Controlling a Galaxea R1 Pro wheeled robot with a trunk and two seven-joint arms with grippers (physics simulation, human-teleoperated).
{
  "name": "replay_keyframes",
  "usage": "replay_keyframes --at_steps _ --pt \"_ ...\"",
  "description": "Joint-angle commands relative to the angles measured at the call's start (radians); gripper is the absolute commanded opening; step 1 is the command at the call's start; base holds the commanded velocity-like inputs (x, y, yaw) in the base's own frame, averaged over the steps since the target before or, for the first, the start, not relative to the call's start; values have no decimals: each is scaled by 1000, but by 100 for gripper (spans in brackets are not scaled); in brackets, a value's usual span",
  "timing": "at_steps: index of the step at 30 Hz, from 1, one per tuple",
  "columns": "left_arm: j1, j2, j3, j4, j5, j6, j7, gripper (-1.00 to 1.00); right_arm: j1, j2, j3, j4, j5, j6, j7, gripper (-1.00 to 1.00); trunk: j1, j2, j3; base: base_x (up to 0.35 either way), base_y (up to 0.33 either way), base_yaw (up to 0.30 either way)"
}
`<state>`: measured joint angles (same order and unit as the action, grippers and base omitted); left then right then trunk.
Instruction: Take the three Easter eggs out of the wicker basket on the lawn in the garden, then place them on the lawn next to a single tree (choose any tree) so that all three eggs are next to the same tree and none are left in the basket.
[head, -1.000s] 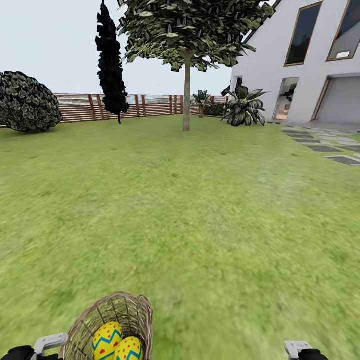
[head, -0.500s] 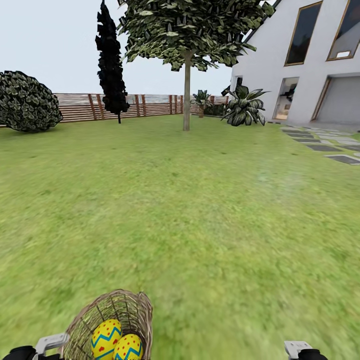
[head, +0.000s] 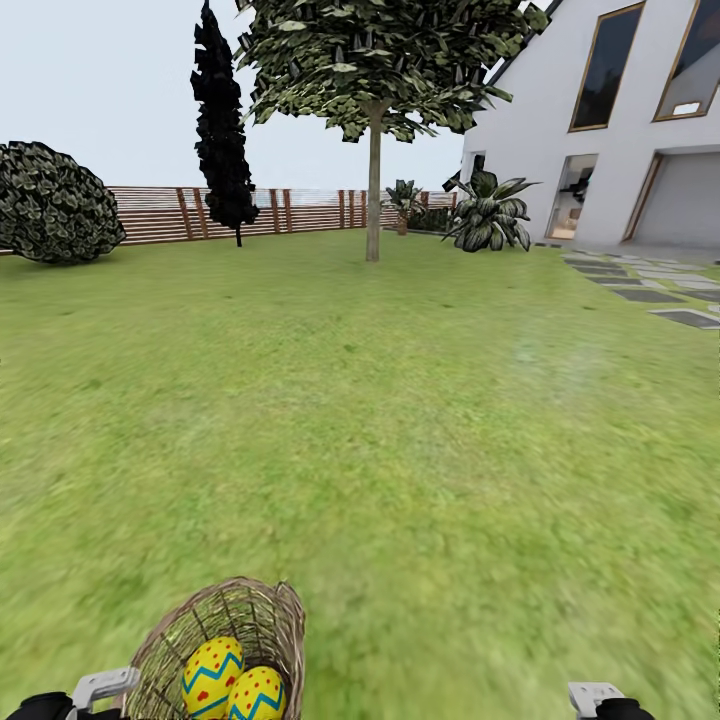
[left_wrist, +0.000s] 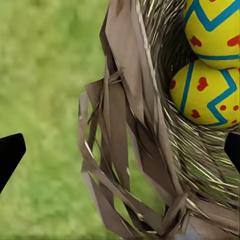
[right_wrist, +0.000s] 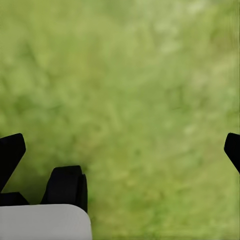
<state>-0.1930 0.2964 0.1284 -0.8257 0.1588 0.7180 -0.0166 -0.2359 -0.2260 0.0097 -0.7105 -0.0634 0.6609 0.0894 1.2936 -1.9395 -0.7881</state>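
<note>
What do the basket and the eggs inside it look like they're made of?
The wicker basket looks woven from flat brown strips and fine straw-like fibres, matte and frayed at the rim. The Easter eggs look smooth, hard and painted, yellow with blue zigzags and red marks; plastic or shell, unclear.

A: What can you see of the robot itself?

B: Little. In the head view, the left arm's pale grey metal bracket with small round holes (head: 100, 686) sits on a rounded black segment; the right arm's matching light grey bracket (head: 592, 694) joins another black casing.

A: And the fingers?

B: The left gripper's matte black pointed fingertips (left_wrist: 10, 154) are plain. The right gripper's black fingertips (right_wrist: 11, 152) look alike, beside a rounded black block on a flat grey-white panel (right_wrist: 45, 222).
</note>
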Motion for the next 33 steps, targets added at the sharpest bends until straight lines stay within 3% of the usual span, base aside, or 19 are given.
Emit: replay_keyframes --at_steps 1,7,21,33 --pt "0 0 2 -1 4 5 -2 100 0 -1 1 -1 -6 5 0 100 0 0 -1 -103 -40 0" --pt "0 0 2 -2 4 6 -2 100 -1 0 1 -1 -7 5 0 100 0 0 -1 -233 -29 0" --pt "0 0 2 -4 5 5 -2 100 0 1 1 -1 -6 3 0 100 0 0 -1 -14 -1 0" --pt "0 -10 2 -9 21 5 -8 100 -1 1 1 -1 -6 3 0 100 46 -84 -39 0 0 0"
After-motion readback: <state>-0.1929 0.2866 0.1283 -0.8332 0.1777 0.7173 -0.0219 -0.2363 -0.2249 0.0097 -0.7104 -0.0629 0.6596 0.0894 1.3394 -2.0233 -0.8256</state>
